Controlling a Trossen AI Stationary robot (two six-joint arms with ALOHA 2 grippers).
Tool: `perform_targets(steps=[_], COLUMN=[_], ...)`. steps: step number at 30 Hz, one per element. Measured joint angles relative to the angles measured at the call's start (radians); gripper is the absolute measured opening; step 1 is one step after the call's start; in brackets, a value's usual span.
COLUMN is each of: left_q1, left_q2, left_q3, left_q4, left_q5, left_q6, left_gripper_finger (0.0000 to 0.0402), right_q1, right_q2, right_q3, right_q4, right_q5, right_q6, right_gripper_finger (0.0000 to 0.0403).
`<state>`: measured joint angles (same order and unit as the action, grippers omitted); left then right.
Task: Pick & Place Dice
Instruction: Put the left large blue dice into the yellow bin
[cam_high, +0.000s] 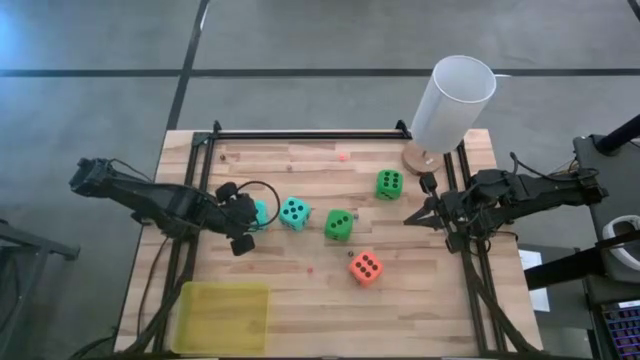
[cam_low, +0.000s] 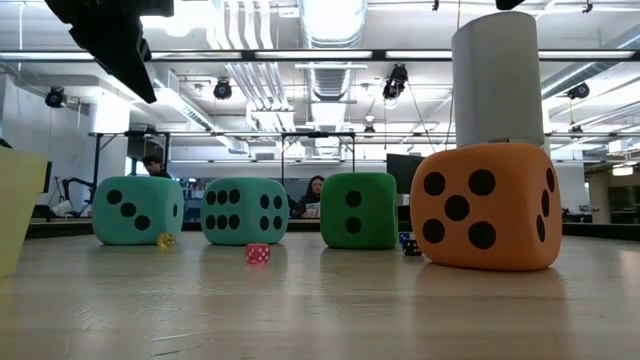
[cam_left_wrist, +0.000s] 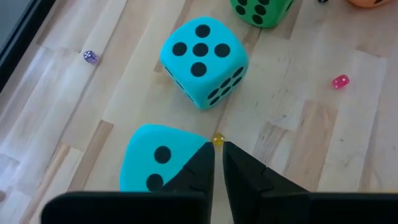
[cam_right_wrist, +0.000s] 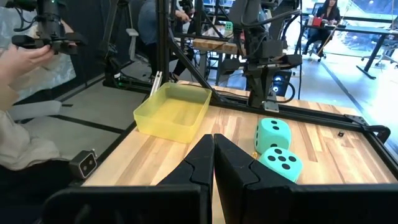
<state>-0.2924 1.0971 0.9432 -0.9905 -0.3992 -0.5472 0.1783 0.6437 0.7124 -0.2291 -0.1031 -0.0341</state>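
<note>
The left gripper (cam_high: 243, 213) is seen at the left side of the table (cam_high: 300, 300), just beside one teal die (cam_high: 261, 212); its two dark fingers (cam_left_wrist: 202, 168) are pressed almost together, with only a thin gap, and nothing is held between them; in the left wrist view the teal die (cam_left_wrist: 155, 163) lies right next to the fingertips, partly hidden behind one finger, and a tiny yellow die (cam_left_wrist: 217, 140) sits just past the tips. The right gripper (cam_high: 415, 218) is kept at the right side of the table, well apart from all the big dice; its fingers (cam_right_wrist: 205, 158) are closed together, with nothing pinched.

The biggest thing is the wooden table; next comes the white cylinder (cam_high: 452, 103), which is stood at the far right corner; a yellow tray (cam_high: 222, 317) is laid at the near left corner.

The second teal die (cam_high: 294, 212) is found just to the right of the first one; one green die (cam_high: 339, 224) is placed near it, toward the middle; the other green die (cam_high: 389, 183) is set farther back, near the cylinder; the orange-red die (cam_high: 365, 267) is laid nearer the front, right of the middle.

Some very tiny dice are scattered about too; a pink one (cam_left_wrist: 340, 81) and a purple one (cam_left_wrist: 91, 57) are seen in the left wrist view.
</note>
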Motion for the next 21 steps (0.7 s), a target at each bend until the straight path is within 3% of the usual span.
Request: perform_targets(steps=[5,21], left_q1=[0.000,0.049], left_q2=[0.008,0.062], left_q3=[0.000,-0.002], left_q4=[0.002,-0.008], left_q5=[0.000,0.013], left_q6=[-0.002,0.053], left_gripper_finger=[0.0091,0.0334], right_q1=[0.000,0.000], right_q2=[0.000,0.000], right_q3=[0.000,0.000], right_q4=[0.000,0.000], right_q5=[0.000,0.000], right_q6=[0.000,0.000], right_gripper_finger=[0.0008,0.0008])
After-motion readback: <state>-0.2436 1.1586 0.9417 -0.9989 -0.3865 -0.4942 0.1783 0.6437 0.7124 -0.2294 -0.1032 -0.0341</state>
